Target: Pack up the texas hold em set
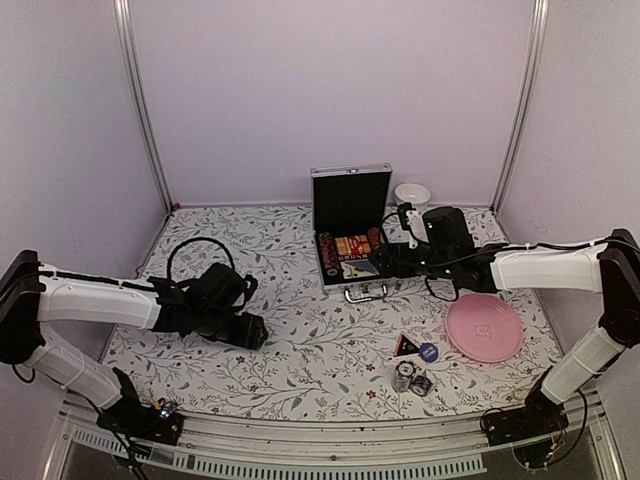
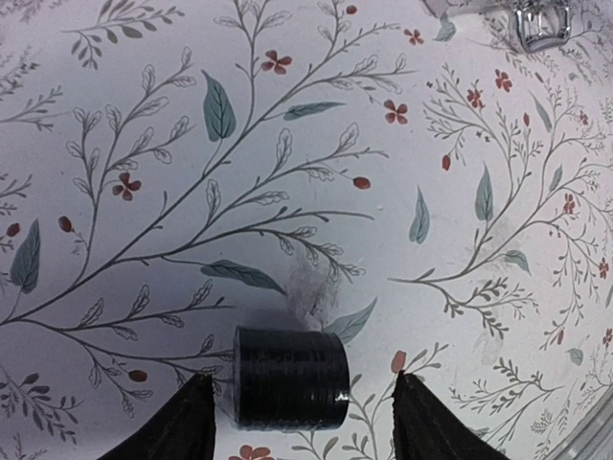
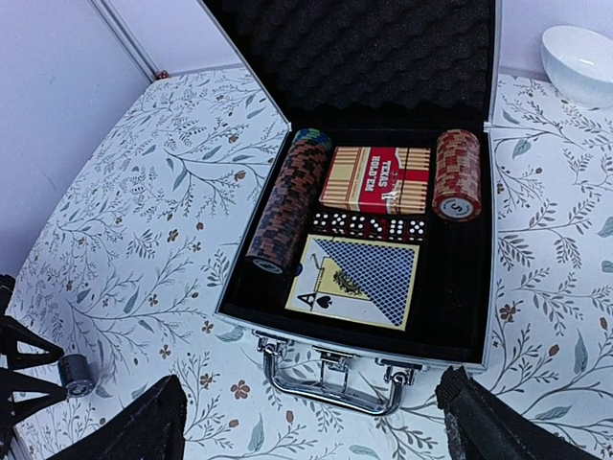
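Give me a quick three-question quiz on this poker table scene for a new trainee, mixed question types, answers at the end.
1. True or false: the lid of the silver case is shut.
2. What lies between the fingers of the left gripper? A) dark chip stack B) card deck C) dice
3. Which dish do the black triangle and blue disc lie beside?
Key: 1 false; 2 A; 3 pink plate.
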